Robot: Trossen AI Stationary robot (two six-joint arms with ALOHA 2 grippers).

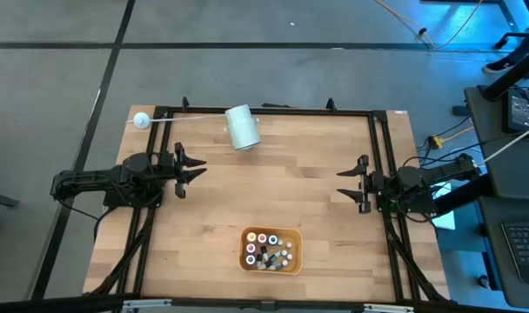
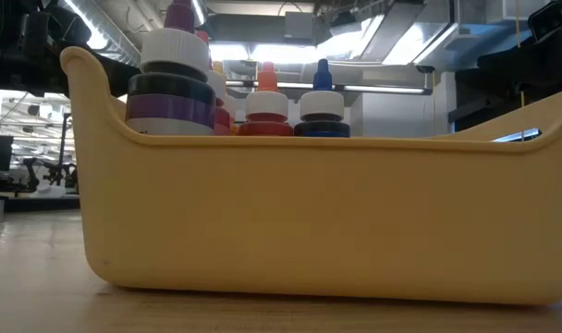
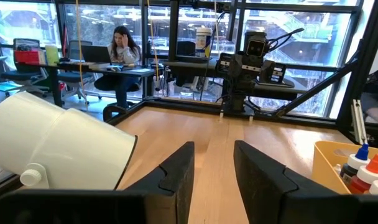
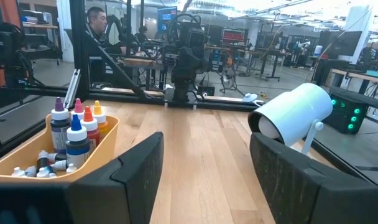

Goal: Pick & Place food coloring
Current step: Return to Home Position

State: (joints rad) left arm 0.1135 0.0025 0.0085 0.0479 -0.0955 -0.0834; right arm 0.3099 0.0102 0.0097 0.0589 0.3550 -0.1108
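Yellow bin loaded, both arms parked at the table's sides

Yellow bin [image 1: 244, 250] sits on the wooden table [image 1: 291, 174] at the middle of one long edge, well apart from both arms. Food coloring bottles [image 1: 269, 251] are all inside it, packed close. In the low view, the taller ones stand upright above the rim, with white, red, orange and blue caps and a purple tip. Small ones lie on the bin floor in the right wrist view.

Left gripper [image 1: 199, 170] hovers at the left side of the table with its fingers spread and nothing between them. Right gripper [image 1: 341, 183] is opposite at the right side, likewise spread and empty. The two point toward each other across bare wood.

White lamp head lies on its side near the far edge. Small round white switch on the lamp's thin cord [image 1: 141, 120] sits at the far left corner.

A person [image 3: 122, 53] sits at a desk in the room beyond.
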